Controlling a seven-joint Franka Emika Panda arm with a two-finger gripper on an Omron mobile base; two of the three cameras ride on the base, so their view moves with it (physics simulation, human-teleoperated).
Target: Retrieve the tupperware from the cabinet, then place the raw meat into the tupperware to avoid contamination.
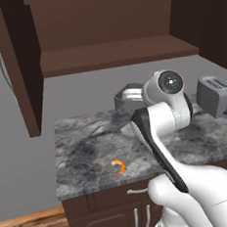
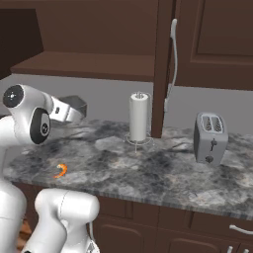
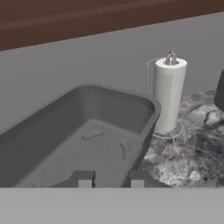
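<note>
Holding the tupperware [image 3: 83, 140] in the claw [image 3: 110, 179] above the counter [image 2: 163, 173]

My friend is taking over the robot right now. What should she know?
Gripper: jaws shut on the near wall of the tupperware, holding it above the counter, near the back.
Cabinet: open, shelf bare.
Raw meat: a shrimp lying near the counter's front edge.
Done: tupperware is out of the cabinet.
Left: set it down, then put the shrimp inside.
</note>
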